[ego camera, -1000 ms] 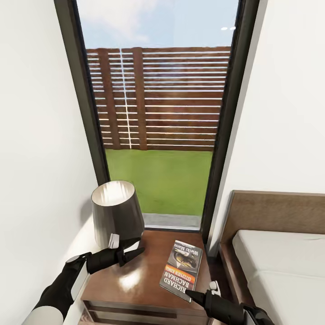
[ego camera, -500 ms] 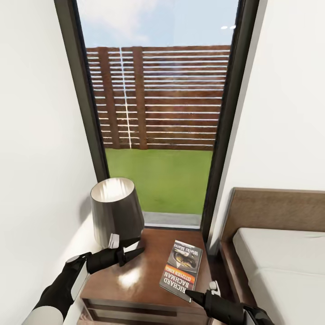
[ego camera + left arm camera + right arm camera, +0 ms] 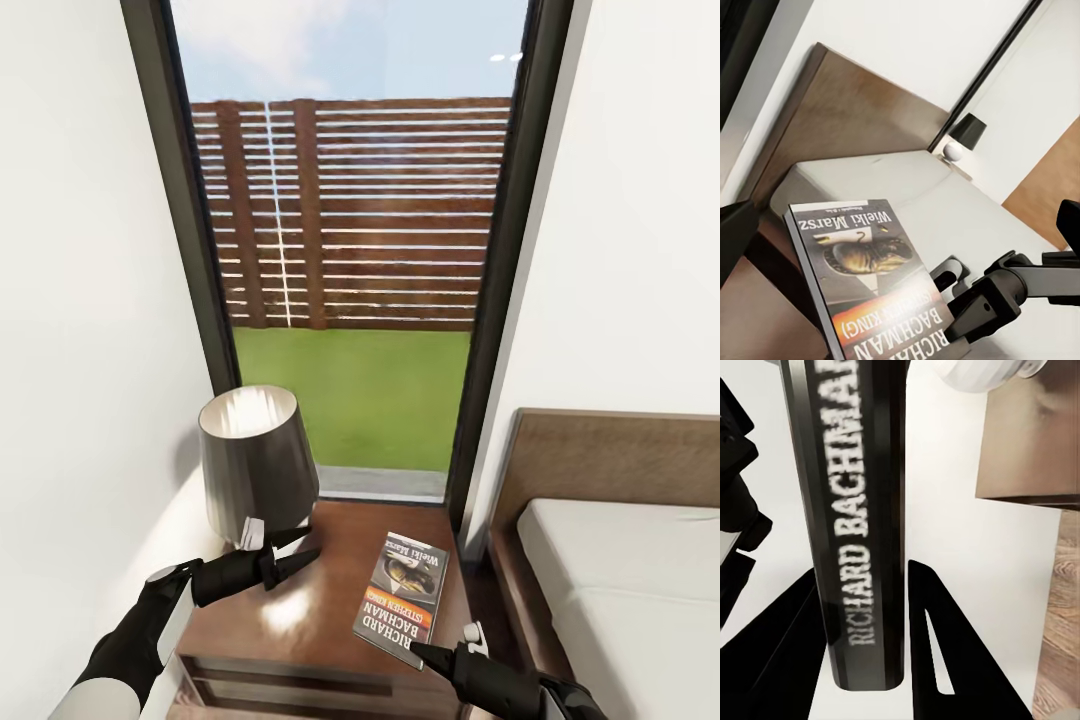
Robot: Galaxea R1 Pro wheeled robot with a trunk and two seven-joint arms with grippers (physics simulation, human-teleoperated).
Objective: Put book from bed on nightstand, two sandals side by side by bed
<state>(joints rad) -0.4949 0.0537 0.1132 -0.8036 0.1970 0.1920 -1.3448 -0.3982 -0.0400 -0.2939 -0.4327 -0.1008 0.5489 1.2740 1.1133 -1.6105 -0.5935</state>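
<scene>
The book (image 3: 405, 598) is held in the air above the glossy nightstand (image 3: 300, 625), cover up, near its right front corner. My right gripper (image 3: 418, 652) reaches in from the front and is shut on the book's near edge. In the right wrist view its dark fingers (image 3: 780, 660) sit on either side of the book's spine (image 3: 862, 510). My left gripper (image 3: 303, 550) hovers open over the nightstand's left part, beside the lamp (image 3: 250, 465), a hand's width from the book (image 3: 862, 277). The bed (image 3: 620, 570) stands to the right. The sandals are out of view.
The nightstand sits in a narrow nook, with a white wall (image 3: 80, 350) at left and a tall dark-framed window (image 3: 350, 300) behind it. The bed's brown headboard (image 3: 610, 455) stands against the right wall. A second lamp (image 3: 964, 135) stands beyond the bed.
The head camera has shifted a little, so the lamp and bed sit higher in the picture. Both arms and the book have kept their places.
</scene>
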